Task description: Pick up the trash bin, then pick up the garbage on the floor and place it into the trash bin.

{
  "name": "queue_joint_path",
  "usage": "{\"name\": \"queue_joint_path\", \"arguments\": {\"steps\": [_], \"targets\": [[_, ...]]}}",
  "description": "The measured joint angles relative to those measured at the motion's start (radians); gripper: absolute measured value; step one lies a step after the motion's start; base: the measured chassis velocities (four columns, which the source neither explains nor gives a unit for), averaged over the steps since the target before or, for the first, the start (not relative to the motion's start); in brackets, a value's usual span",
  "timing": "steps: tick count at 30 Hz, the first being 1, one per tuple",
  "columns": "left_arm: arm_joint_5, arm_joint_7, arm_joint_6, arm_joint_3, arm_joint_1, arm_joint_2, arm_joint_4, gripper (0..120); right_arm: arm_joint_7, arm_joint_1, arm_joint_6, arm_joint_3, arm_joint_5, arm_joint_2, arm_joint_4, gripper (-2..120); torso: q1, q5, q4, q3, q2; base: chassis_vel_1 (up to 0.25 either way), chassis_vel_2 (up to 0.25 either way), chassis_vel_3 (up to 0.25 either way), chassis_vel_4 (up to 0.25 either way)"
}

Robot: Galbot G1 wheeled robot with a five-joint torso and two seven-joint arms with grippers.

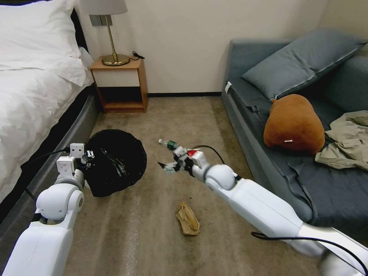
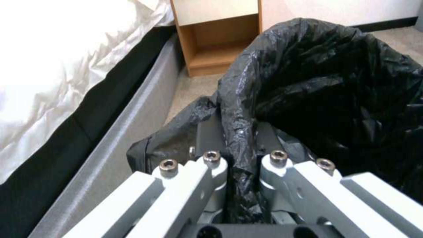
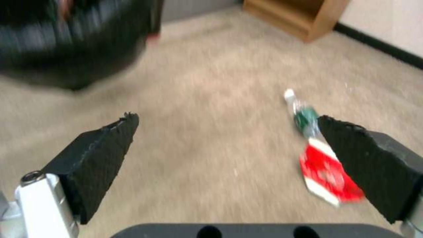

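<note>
Currently my left gripper (image 2: 240, 165) is clamped on the crinkly black liner of the trash bin (image 1: 115, 161), held beside the bed (image 1: 34, 99). Right gripper (image 3: 224, 132) gapes empty over carpet (image 1: 161, 237); bottle (image 3: 304, 115), red carton (image 3: 328, 175), crumpled tan paper (image 1: 188, 218) lie nearby.

From the robot's head, the high camera looks forward and down across the carpet (image 1: 153, 237), taking in the bed (image 1: 34, 92) on the left, the sofa (image 1: 291, 161) on the right and the nightstand (image 1: 120, 84) against the far wall. The left wrist camera sits very close behind the left gripper (image 2: 242, 165), facing along the bed's edge toward that same nightstand, with the trash bin (image 2: 335, 99) right before it. The right wrist camera peers low between the parted pads of the right gripper (image 3: 227, 132) at nearby carpet, sharing the bottle (image 3: 304, 115), the red carton (image 3: 328, 175) and the bin with the head view.
</note>
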Motion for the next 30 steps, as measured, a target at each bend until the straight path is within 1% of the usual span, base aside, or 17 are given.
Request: {"name": "queue_joint_path", "arguments": {"steps": [7, 9, 13, 14, 15, 16, 18, 19, 22, 26, 30], "targets": [[-0.001, 0.0, 0.001, -0.003, 0.006, 0.006, 0.001, 4, -0.033, -0.076, 0.006, 0.009, -0.072, -0.028, -0.02, 100, 0.0, 0.0, 0.0, 0.0, 0.0, 0.0, 0.0, 0.0, 0.0], [-0.003, 0.0, 0.001, -0.003, 0.008, 0.007, -0.001, 4, -0.037, -0.085, 0.006, 0.009, -0.083, -0.029, -0.024, 100, 0.0, -0.0002, 0.0002, 0.0, 0.0, 0.0, 0.0, 0.0, 0.0], [-0.007, -0.002, 0.003, -0.006, 0.011, 0.01, -0.007, 4, -0.053, -0.132, 0.02, -0.006, -0.154, -0.034, -0.057, 100, 0.0, -0.0002, 0.0002, 0.0, 0.0, 0.0, 0.0, 0.0, 0.0], [-0.007, -0.002, 0.003, -0.006, 0.011, 0.01, -0.007, 4, -0.053, -0.132, 0.02, -0.006, -0.154, -0.034, -0.057, 100, 0.0, -0.0002, 0.0002, 0.0, 0.0, 0.0, 0.0, 0.0, 0.0], [-0.011, -0.002, 0.005, -0.007, 0.012, 0.01, -0.01, 4, -0.054, -0.15, 0.03, -0.014, -0.185, -0.03, -0.074, 100, 0.0, -0.0002, 0.0001, 0.0, 0.0, 0.0, 0.0, 0.0, 0.0], [-0.011, -0.002, 0.005, -0.007, 0.012, 0.01, -0.01, 4, -0.054, -0.15, 0.03, -0.014, -0.185, -0.03, -0.074, 100, 0.0, -0.0002, 0.0001, 0.0, 0.0, 0.0, 0.0, 0.0, 0.0], [-0.022, -0.005, 0.009, -0.007, 0.018, 0.009, -0.023, 4, -0.06, -0.194, 0.057, -0.028, -0.266, -0.01, -0.128, 100, 0.0, -0.0002, 0.0001, 0.0, 0.0, 0.0, 0.0, 0.0, 0.0], [-0.023, -0.005, 0.01, -0.007, 0.019, 0.008, -0.025, 4, -0.063, -0.207, 0.065, -0.029, -0.286, 0.0, -0.147, 100, 0.0, -0.0003, 0.0001, 0.0, 0.0, 0.0, 0.0, 0.0, 0.0], [-0.023, -0.006, 0.01, -0.006, 0.019, 0.008, -0.026, 4, -0.066, -0.226, 0.074, -0.031, -0.31, 0.019, -0.175, 100, 0.0, -0.0001, -0.0001, 0.0, 0.0, 0.0, 0.0, 0.0, 0.0], [-0.023, -0.007, 0.011, -0.007, 0.027, 0.009, -0.036, 4, -0.069, -0.258, 0.096, -0.021, -0.351, 0.075, -0.24, 100, 0.0, -0.0004, 0.0002, 0.0, 0.0, 0.0, 0.0, 0.0, 0.0], [-0.023, -0.008, 0.012, -0.009, 0.028, 0.011, -0.039, 4, -0.069, -0.267, 0.104, -0.011, -0.358, 0.092, -0.263, 100, 0.0, -0.0003, 0.0002, 0.0, 0.0, 0.0, 0.0, 0.0, 0.0]]}}
